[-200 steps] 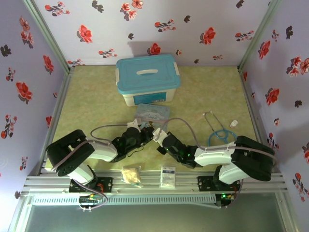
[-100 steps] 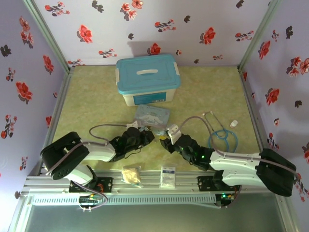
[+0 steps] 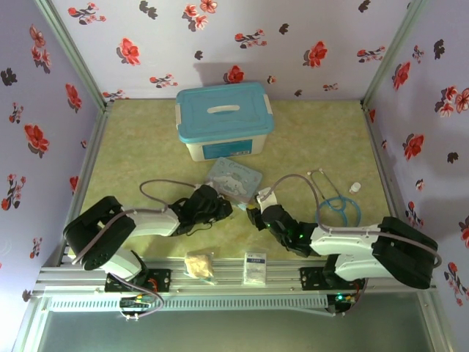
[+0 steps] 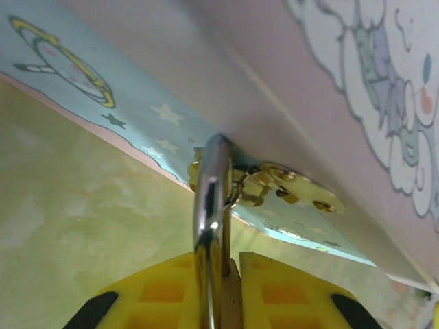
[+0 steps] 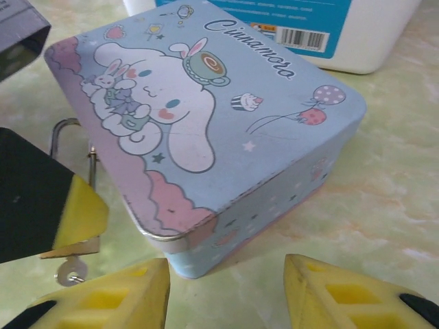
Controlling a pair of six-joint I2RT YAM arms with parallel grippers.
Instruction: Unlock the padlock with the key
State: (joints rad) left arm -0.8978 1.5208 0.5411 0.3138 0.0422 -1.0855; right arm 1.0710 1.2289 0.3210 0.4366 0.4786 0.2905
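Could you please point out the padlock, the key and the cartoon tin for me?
padlock point(image 4: 209, 219): left wrist view, on its silver shackle.
key point(image 5: 70, 273): right wrist view, on its round head.
cartoon tin point(image 5: 206, 130): right wrist view, on its lid.

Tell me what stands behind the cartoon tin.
A white storage box with a blue lid stands behind the cartoon tin. The tin covers part of its front; its contents are hidden.
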